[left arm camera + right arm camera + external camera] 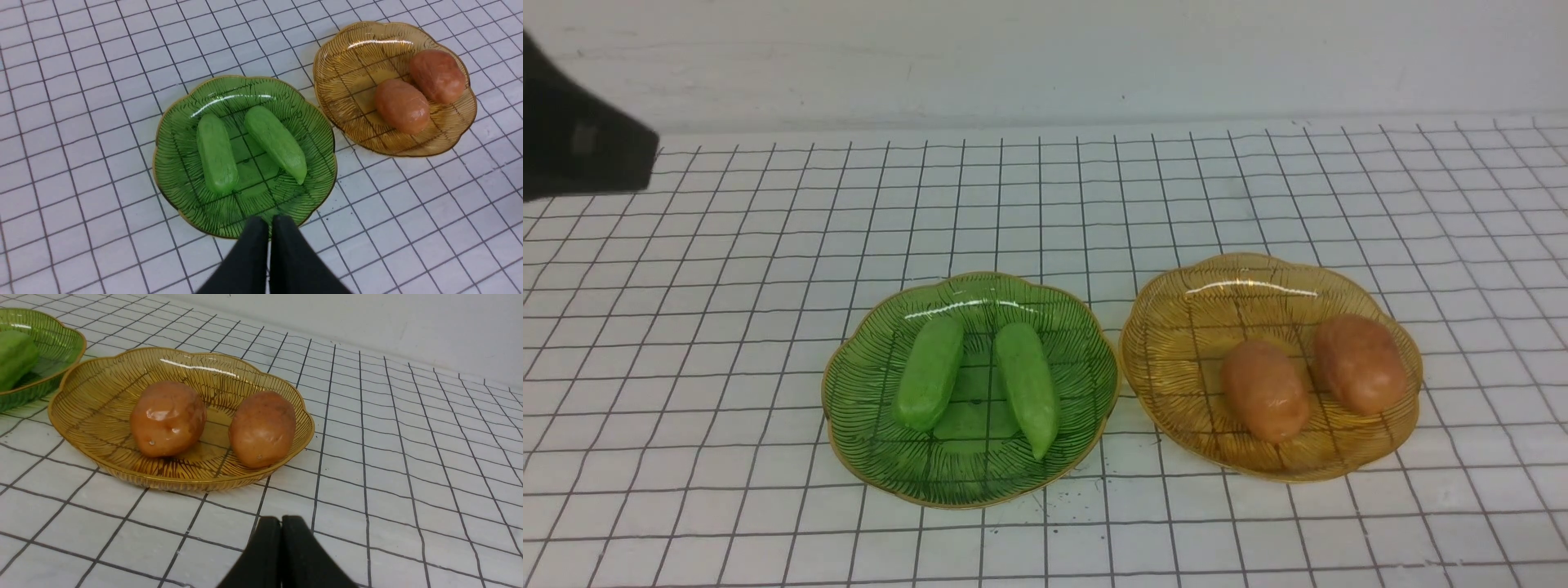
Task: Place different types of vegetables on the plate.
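Two light-green cucumber pieces (929, 372) (1027, 387) lie side by side in the green glass plate (866, 445). Two orange-brown potato pieces (1264, 391) (1361, 364) lie in the amber glass plate (1176, 343). They also show in the left wrist view, the cucumbers (216, 153) (276, 143) and the potatoes (402, 106) (437, 76). My left gripper (270, 222) is shut and empty, raised high, well to the left of the green plate. My right gripper (281, 521) is shut and empty, low over the cloth in front of the amber plate (98, 392).
A white cloth with a black grid (727, 269) covers the table. A white wall (1045, 57) stands behind it. Part of my left arm (580, 139) shows as a black shape at the far left.
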You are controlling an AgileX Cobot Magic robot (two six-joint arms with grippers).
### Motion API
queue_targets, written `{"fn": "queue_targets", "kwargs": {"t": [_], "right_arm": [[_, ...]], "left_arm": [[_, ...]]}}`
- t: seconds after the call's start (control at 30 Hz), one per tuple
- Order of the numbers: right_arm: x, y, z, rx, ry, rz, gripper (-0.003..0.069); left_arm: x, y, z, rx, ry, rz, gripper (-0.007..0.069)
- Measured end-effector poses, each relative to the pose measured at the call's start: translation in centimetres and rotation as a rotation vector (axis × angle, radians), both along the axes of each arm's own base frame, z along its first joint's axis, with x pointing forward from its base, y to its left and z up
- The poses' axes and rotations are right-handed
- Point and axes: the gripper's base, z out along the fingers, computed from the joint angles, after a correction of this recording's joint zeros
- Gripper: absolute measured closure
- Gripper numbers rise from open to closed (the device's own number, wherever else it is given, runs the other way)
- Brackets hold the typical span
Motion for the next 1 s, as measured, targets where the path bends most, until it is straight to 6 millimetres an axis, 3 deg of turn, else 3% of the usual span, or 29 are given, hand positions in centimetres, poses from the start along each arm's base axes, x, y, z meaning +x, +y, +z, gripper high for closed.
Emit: {"fn": "queue_targets", "kwargs": {"t": [0.33, 0.53, 0.7, 1.0], "right_arm": [[0.0, 0.0, 0.0, 0.101, 0.011, -0.022, 0.0673], [0.0, 0.0, 0.0, 0.147, 0.017, -0.032, 0.0673], [0.0, 0.0, 0.0, 0.149, 0.017, -0.032, 0.0673], [0.0, 0.0, 0.0, 0.15, 0.017, -0.032, 0.0673]], "left_arm": [[-4.8, 2.0, -6.8, 0.062, 0.099, 0.017, 0.0632], [-8.0, 3.3, -9.3, 0.039, 0.061, 0.04, 0.0632], [-10.4, 4.2, -12.6, -0.128, -0.279, 0.073, 0.0632], [-10.1, 4.3, -17.0, -0.295, -0.669, 0.092, 0.0632]]}}
